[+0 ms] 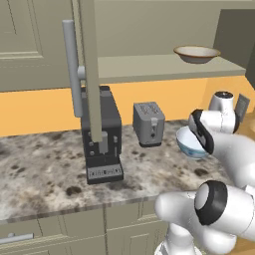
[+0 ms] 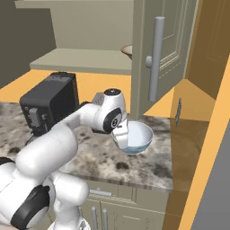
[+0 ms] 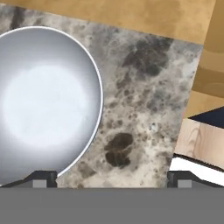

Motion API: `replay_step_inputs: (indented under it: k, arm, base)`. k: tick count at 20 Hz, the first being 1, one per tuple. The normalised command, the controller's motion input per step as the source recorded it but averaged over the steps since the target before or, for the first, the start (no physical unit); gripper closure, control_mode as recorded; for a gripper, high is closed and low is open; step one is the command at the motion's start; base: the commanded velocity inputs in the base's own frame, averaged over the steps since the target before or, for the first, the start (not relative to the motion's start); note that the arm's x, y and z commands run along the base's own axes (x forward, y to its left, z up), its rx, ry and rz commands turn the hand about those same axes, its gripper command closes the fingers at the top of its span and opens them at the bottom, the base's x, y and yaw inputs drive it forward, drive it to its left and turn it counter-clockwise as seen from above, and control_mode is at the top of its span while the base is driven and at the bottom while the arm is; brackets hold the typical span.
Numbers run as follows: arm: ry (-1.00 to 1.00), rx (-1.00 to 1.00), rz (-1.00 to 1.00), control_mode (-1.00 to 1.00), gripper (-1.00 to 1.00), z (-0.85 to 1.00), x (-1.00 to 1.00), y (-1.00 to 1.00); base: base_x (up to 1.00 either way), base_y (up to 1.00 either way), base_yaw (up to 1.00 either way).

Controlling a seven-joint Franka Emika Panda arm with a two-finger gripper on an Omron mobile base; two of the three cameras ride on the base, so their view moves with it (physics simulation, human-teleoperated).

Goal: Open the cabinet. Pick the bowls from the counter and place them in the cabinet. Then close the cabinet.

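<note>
The cabinet (image 1: 149, 67) stands open, its left door (image 1: 89, 69) swung out edge-on and its right door (image 2: 157, 58) swung out with a silver bar handle (image 2: 155, 63). On the cabinet shelf sits the tan bowl (image 1: 196, 54), half hidden behind the right door in the right base view (image 2: 127, 50). The white and pale-blue bowl (image 1: 191, 144) (image 2: 137, 137) (image 3: 43, 100) rests on the granite counter (image 1: 45, 169) near its right end. My gripper (image 2: 120, 134) (image 3: 113, 177) hangs open just above it, pointing down. One fingertip (image 3: 43, 177) is over the bowl's rim, the other over bare counter. Nothing is held.
A black coffee machine (image 1: 102, 134) (image 2: 49, 105) and a silver toaster (image 1: 148, 123) stand at the back of the counter, left of the bowl. The counter ends close to the bowl's right, by an orange wall with an outlet (image 2: 179, 112). Drawers (image 1: 30, 236) lie below.
</note>
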Motion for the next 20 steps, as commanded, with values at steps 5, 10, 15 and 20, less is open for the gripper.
replay_step_inputs:
  k: [5, 10, 15, 20]
  arm:
    - [0.06, 0.00, 0.00, -1.00, -1.00, -0.32, 0.32, -0.20]
    - [0.07, 0.00, 0.00, -1.00, -1.00, -0.34, 0.32, -0.15]
    - [0.05, 0.00, 0.00, -1.00, -1.00, -0.28, 0.29, -0.16]
    - [0.04, 0.00, 0.00, -1.00, -1.00, -0.21, 0.28, -0.16]
  base:
    - [0.00, 0.00, 0.00]
    - [0.00, 0.00, 0.00]
    - [0.00, 0.00, 0.00]
    - [0.00, 0.00, 0.00]
